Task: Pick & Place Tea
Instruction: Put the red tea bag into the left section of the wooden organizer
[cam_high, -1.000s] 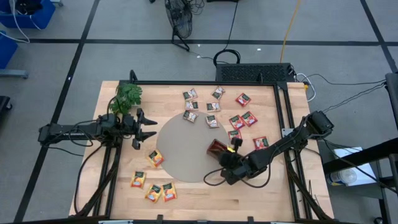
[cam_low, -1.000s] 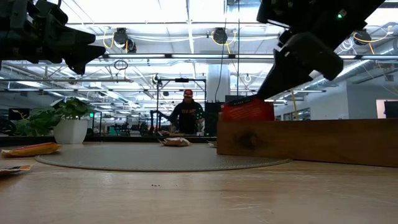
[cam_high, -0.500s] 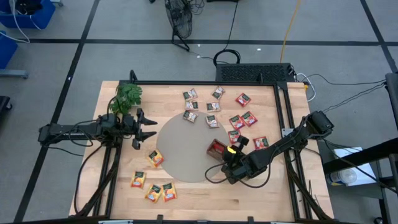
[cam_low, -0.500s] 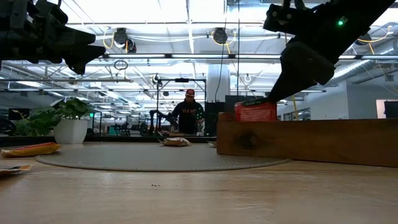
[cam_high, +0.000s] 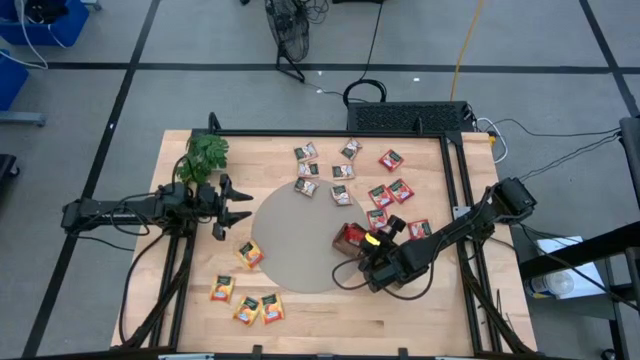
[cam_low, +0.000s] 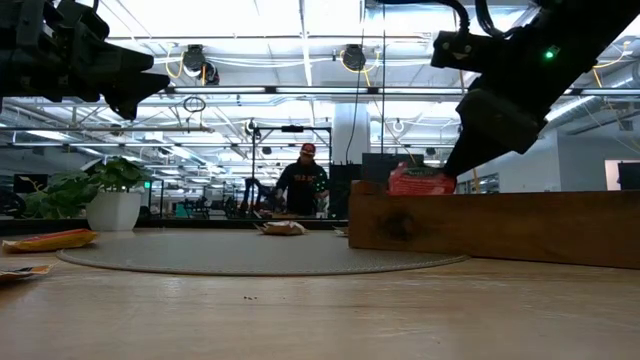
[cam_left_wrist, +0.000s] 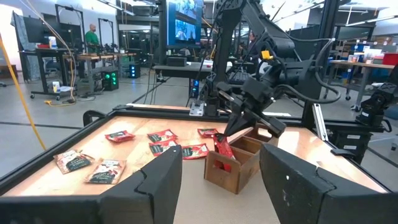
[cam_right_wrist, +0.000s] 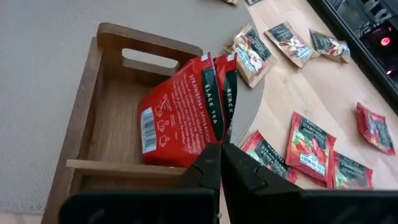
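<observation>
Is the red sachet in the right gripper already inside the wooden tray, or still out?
Partly in. The red sachet, pinched by the shut right gripper, hangs tilted into the wooden tray's end compartment, not released.

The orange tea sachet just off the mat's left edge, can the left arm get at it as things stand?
Probably yes. The left tool hangs open and empty above the table, the orange tea sachet lies flat nearby with nothing over it, and the right tool is busy at the wooden tray.
</observation>
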